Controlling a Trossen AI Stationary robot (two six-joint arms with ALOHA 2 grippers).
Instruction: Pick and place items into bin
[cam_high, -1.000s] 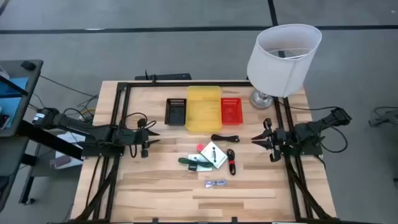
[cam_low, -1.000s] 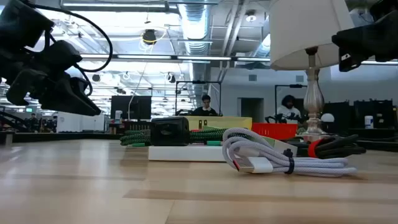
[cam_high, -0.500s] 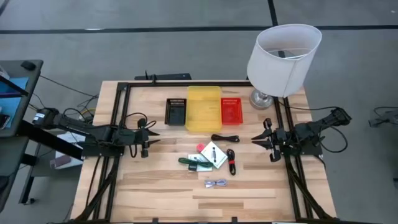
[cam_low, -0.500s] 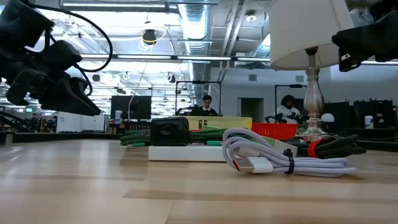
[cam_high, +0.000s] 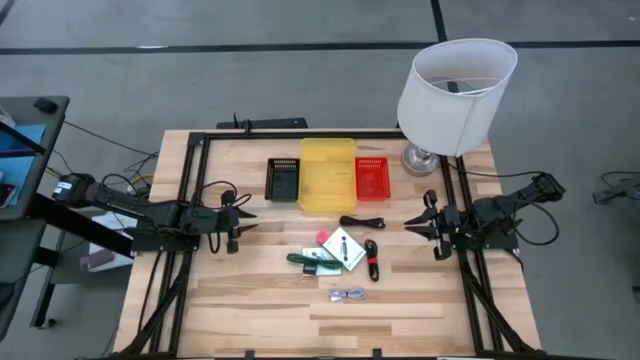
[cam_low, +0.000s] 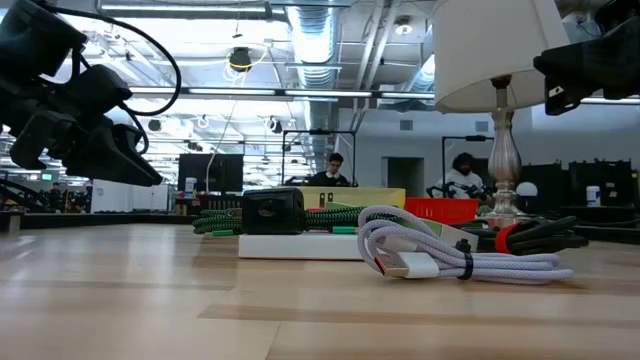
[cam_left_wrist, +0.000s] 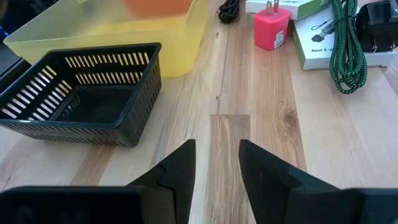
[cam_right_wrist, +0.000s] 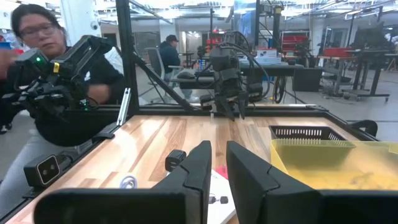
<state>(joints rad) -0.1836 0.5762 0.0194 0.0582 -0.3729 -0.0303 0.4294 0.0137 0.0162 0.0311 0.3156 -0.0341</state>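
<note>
Claws hung idle on both sides of the surface (cam_high: 250, 300). My left claw (cam_high: 243, 222) hovered over the left part, fingers (cam_left_wrist: 180, 171) parted by a narrow gap with nothing between them, pointing toward the middle. My right claw (cam_high: 412, 222) hovered over the right part, facing the left one, its fingers (cam_right_wrist: 202, 165) close together but not quite touching, gripping nothing.

Along the far side stood three bins in a row, touching or nearly so: a black bin (cam_high: 283, 179) on the left, a larger yellow bin (cam_high: 328, 173) in the middle, a red bin (cam_high: 371, 178) on the right. From my left wrist the black bin (cam_left_wrist: 87, 93) showed bare inside.

Items lay loose in the middle, between my claws and nearer than the bins. A black cable (cam_high: 361, 222) lay just before the yellow bin. A pink plug (cam_high: 323, 237) sat beside two white cards (cam_high: 341, 249), which overlapped. A green cable (cam_high: 303, 260) with a black end lay against the cards on their left. A red-and-black cable (cam_high: 372, 260) lay just right of them. A silver cable (cam_high: 348, 295) lay apart, closest to the near edge.

A white lamp (cam_high: 455, 90) stood at the far right corner. A person (cam_right_wrist: 59, 93) stood beyond the near side.
</note>
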